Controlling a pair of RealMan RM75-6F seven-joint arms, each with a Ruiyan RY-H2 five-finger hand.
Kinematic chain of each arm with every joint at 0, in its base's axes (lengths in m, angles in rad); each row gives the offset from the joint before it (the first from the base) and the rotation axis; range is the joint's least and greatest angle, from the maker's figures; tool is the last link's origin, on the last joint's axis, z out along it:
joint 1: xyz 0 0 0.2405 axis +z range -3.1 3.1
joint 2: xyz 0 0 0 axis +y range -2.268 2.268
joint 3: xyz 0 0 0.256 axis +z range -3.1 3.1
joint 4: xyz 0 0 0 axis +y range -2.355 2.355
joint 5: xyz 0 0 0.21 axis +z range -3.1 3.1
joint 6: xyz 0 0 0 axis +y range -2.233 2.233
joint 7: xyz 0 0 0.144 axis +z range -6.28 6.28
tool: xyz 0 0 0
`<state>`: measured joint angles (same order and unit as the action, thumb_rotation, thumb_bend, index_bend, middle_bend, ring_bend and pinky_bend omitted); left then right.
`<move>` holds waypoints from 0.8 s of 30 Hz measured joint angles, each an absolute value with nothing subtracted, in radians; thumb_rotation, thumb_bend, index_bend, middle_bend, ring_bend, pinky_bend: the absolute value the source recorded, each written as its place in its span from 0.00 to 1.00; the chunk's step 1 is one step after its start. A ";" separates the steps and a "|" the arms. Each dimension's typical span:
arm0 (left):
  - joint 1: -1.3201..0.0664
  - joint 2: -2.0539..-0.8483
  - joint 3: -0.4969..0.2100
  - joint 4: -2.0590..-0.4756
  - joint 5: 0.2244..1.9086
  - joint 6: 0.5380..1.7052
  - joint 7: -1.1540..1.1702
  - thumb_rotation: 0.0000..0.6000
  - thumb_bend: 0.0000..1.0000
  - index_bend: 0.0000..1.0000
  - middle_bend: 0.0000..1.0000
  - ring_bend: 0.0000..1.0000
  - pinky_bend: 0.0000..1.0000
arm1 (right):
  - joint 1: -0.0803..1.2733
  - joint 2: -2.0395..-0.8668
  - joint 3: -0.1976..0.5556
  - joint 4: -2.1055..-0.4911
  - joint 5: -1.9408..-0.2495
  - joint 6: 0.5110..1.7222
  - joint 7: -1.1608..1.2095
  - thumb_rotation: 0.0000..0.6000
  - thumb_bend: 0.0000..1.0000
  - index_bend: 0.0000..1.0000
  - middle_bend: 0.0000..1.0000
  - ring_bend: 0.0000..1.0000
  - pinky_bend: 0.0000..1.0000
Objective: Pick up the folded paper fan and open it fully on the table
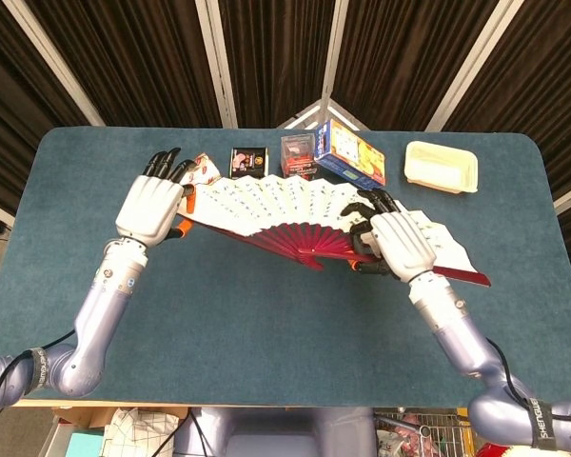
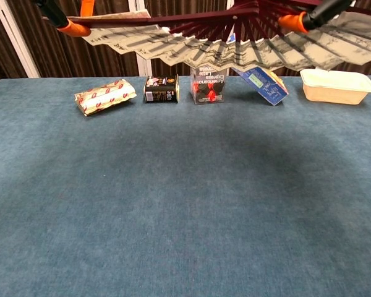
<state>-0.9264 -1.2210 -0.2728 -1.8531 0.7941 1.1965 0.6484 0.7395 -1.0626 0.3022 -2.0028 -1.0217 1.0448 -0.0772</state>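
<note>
From the head view, the paper fan (image 1: 295,211) is spread wide open in a big curve. It is white on top with dark red sticks fanning out below. The left hand (image 1: 152,206) holds one end of the fan, and its dark fingers point toward the back of the table. The right hand (image 1: 396,242) holds the other end, with its fingers wrapped over the red sticks. The fan stretches between the two hands, above the blue table (image 1: 266,324). Behind the fan, in a row near the far edge, sit a red and white packet (image 1: 206,166), a black box (image 1: 248,162), a clear box (image 1: 297,150) with red inside, and a blue and yellow box (image 1: 352,153). A cream tray (image 1: 442,167) sits off to the right.

From the chest view, the fan (image 2: 235,43) hangs up high, off the table (image 2: 185,204). Its folds look wavy from below. Only orange fingertips (image 2: 71,27) show at its two ends. The packet (image 2: 105,96), black box (image 2: 161,88), clear box (image 2: 209,85), blue box (image 2: 264,85) and tray (image 2: 334,86) stand in a line under it.
</note>
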 measured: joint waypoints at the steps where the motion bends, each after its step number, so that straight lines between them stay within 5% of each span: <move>1: -0.926 -1.221 -0.271 -1.854 0.796 1.196 0.649 1.00 0.46 0.72 0.17 0.00 0.09 | 0.736 -1.062 0.299 -2.002 -1.026 1.045 -0.076 1.00 0.46 0.82 0.31 0.10 0.00; 24: -0.913 -1.318 -0.225 -1.808 0.825 1.208 0.665 1.00 0.46 0.72 0.17 0.00 0.09 | 0.665 -1.130 0.206 -1.890 -1.145 1.050 -0.046 1.00 0.46 0.82 0.31 0.10 0.00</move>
